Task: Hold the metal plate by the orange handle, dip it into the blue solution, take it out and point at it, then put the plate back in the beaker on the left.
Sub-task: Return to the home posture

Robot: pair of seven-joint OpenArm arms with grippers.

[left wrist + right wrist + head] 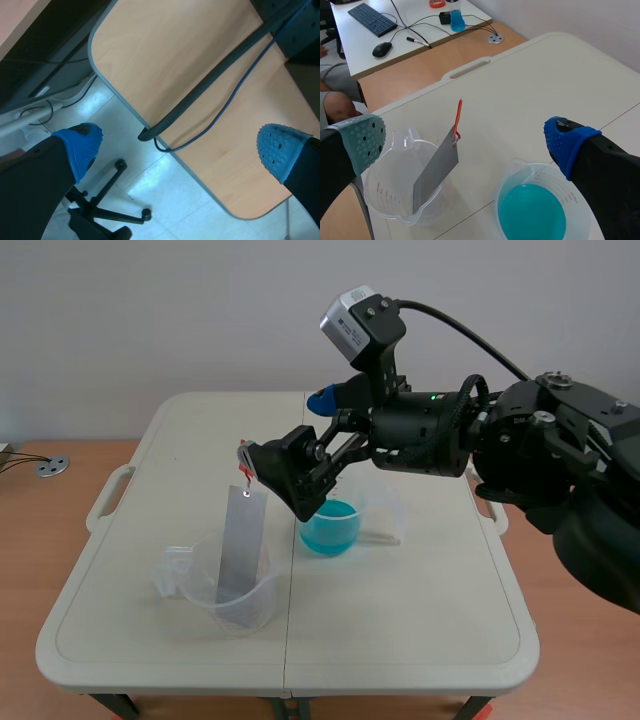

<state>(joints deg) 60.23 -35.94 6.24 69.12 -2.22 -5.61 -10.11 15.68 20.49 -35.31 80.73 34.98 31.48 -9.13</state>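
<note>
A grey metal plate (240, 545) leans upright in the clear beaker (235, 592) at the left of the white table, with its thin orange handle (244, 466) sticking up from the top. The beaker of blue solution (330, 527) stands just to its right. My right gripper (290, 432) hangs open above and beside the handle without touching it. In the right wrist view the plate (436, 170) and handle (458, 116) lie ahead of the open right gripper (466, 141), between its two pads. My left gripper (181, 148) is open and off the table, holding nothing.
Beyond the table stands a desk with a keyboard (372, 19), a mouse (382, 49) and cables. A person's knee (337, 107) shows beside it. The left wrist view shows a wooden desktop (200, 75), hanging cables and a chair base (107, 215) on the floor.
</note>
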